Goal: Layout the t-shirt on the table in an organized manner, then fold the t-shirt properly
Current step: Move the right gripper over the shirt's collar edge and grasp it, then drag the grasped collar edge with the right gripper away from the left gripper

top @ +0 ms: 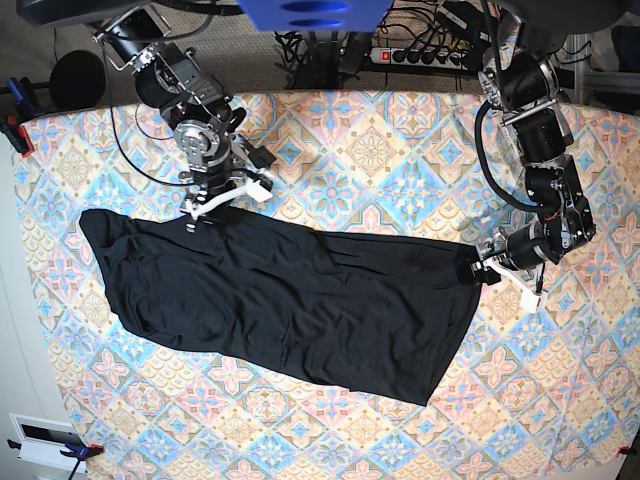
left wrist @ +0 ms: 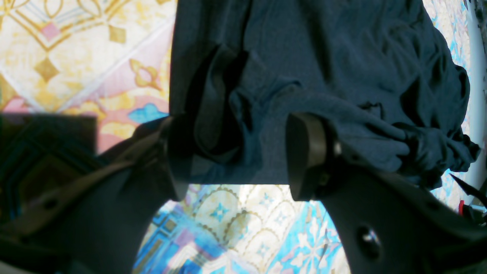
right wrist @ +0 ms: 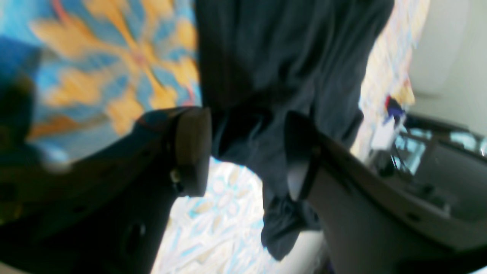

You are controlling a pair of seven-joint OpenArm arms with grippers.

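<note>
The base view showed the table, covered in a pastel pattern of diamond tiles and filling nearly the whole picture. Across its middle lay the t-shirt, black and plain, stretched in a long band that ran from the table's left part down toward its right part, with creases through its body and one broad end spreading toward the near edge. The far edge of the shirt ran almost straight between the two arms.

At the shirt's upper left edge stood the right gripper, just over the fabric there. In the right wrist view its jaws stood apart, with a bunched fold of the shirt hanging between the fingers; the cloth touched the finger on the view's right, and whether it was pinched could not be told, as that picture was blurred.

At the shirt's right corner sat the left gripper, low over the table. In the left wrist view its jaws stood wide, with the hem of the shirt lying between the fingers and the patterned cloth of the table showing below the hem. A gathered, wrinkled bunch of fabric lay just beside the finger on that view's left.
</note>
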